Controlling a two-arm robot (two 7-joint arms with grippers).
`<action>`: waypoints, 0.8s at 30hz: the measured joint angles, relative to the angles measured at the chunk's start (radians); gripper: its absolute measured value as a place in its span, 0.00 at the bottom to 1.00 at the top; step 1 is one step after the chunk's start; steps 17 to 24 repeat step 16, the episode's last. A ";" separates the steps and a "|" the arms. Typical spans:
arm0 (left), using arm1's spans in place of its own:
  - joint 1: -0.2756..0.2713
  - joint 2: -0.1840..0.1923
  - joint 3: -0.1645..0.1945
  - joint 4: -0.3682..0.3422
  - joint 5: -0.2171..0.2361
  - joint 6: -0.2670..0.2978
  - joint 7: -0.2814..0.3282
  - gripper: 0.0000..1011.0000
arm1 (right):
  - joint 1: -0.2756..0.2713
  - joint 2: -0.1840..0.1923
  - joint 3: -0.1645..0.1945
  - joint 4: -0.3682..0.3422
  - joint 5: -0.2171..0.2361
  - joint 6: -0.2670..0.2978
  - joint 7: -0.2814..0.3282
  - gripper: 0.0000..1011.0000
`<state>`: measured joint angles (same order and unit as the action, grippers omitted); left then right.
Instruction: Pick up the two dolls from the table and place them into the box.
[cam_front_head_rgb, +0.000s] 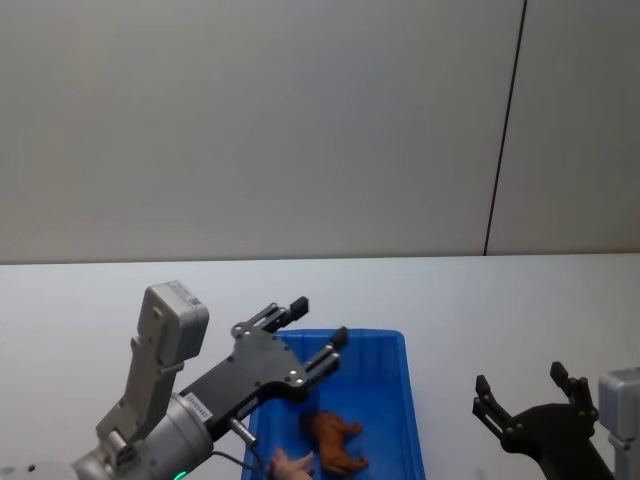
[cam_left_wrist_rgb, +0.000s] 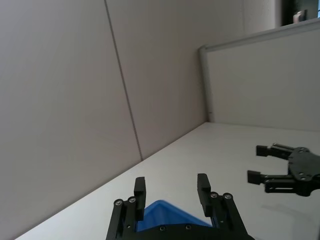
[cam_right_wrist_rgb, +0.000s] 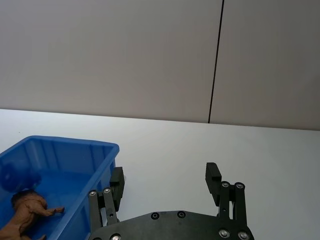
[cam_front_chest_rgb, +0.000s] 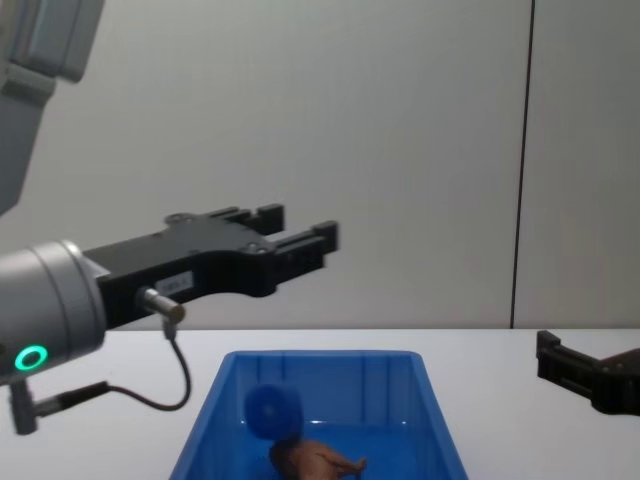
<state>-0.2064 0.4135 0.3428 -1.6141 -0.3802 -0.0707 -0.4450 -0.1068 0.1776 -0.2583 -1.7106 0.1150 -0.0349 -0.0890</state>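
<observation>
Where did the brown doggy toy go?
The brown doll lies inside the blue box, at the bottom centre of the head view, below the open left gripper.

Probably an office: partition panel (cam_left_wrist_rgb: 260, 85), plain wall (cam_front_head_rgb: 250, 120), white table (cam_front_head_rgb: 500, 300).

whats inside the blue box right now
Inside the box lie the brown animal doll and the blue doll. The left gripper, open above it, covers part of the floor in the head view.
</observation>
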 joint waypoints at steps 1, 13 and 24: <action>-0.004 -0.003 0.001 0.005 -0.004 -0.002 -0.011 0.62 | 0.000 0.000 0.000 0.000 0.000 0.000 0.000 0.99; -0.052 -0.040 0.016 0.055 -0.033 -0.021 -0.136 0.98 | 0.000 0.000 0.000 0.000 0.000 0.000 0.000 0.99; -0.061 -0.047 0.018 0.065 -0.039 -0.025 -0.159 0.99 | 0.000 0.000 0.000 0.000 0.000 0.000 0.000 0.99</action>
